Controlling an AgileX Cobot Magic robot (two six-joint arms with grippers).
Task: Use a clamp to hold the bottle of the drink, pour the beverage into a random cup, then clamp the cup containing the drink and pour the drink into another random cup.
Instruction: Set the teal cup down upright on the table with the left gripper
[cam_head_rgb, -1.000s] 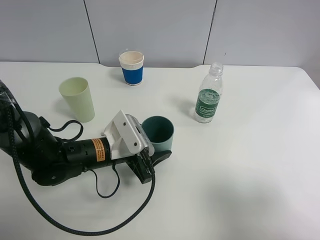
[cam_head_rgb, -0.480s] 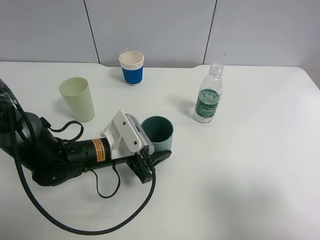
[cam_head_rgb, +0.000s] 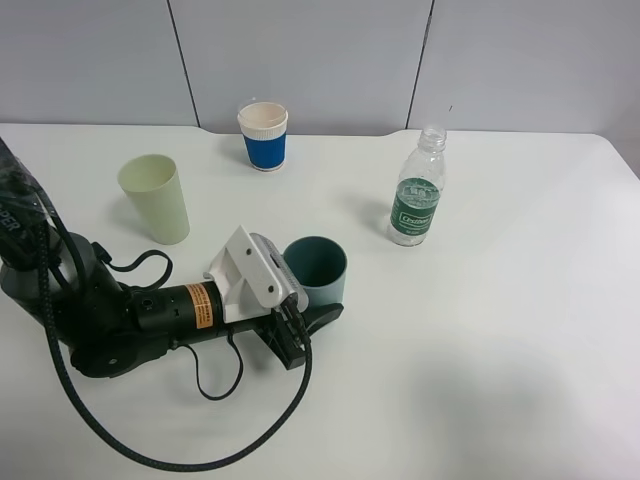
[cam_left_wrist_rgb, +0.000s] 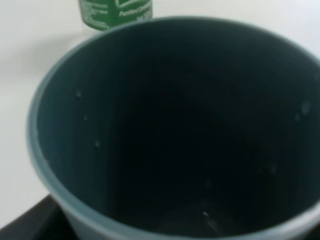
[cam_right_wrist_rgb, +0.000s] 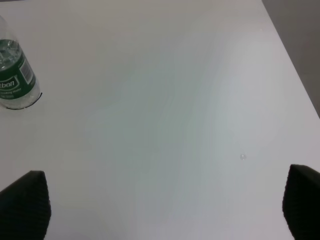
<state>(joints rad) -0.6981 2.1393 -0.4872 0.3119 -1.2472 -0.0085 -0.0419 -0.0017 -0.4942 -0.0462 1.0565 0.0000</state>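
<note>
Okay, my left gripper (cam_head_rgb: 305, 305) is clamped on the teal tumbler (cam_head_rgb: 318, 265), mid-table toward the left edge; the pale yellow-green tumbler (cam_head_rgb: 156, 197) stands nearer the far-left corner, behind my arm, closest for pouring.

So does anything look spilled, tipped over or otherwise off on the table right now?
Nothing stands out. The bottle, teal cup, pale green tumbler and blue-sleeved paper cup all stand upright, with no puddle visible on the table.
</note>
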